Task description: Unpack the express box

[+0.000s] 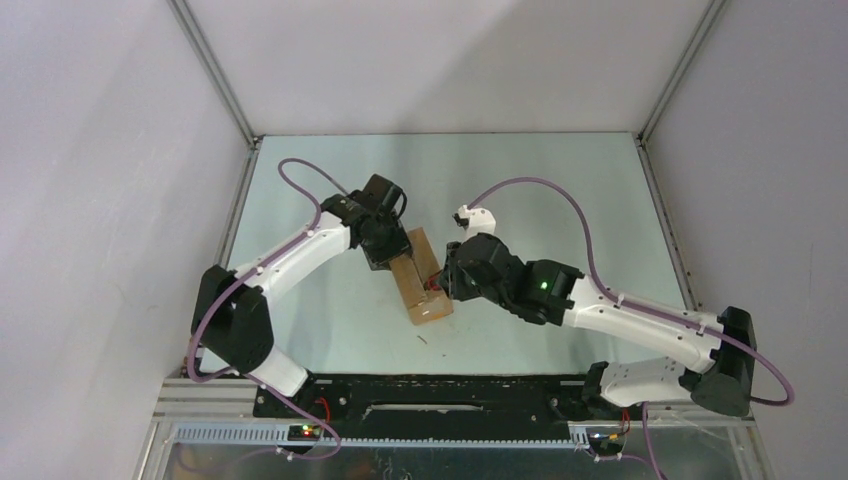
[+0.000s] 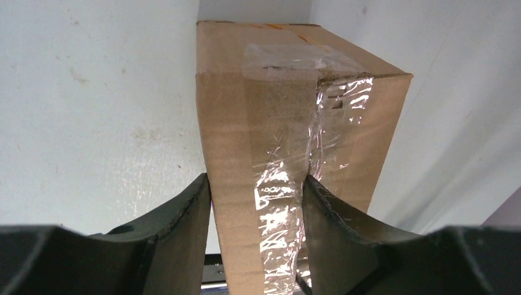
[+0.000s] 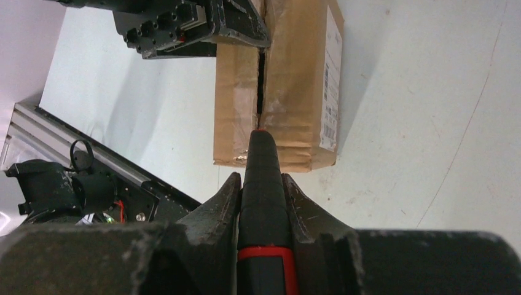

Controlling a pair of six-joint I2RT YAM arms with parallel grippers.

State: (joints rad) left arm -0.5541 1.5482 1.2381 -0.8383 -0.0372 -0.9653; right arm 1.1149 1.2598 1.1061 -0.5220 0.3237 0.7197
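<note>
Top view, express box lying mid-tabletop, slightly nearer the front edge, left wrist view, left pincer grasping the box's taped end, right wrist view, right pincer clenched on a black-and-red knife, tip seemingly at the box's split seam

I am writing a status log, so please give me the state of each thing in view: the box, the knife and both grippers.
express box: lying flat, taped top seam partly slit, flaps down.
knife: held, tip at the box's seam.
left gripper: shut on the express box.
right gripper: shut on the knife.
</note>
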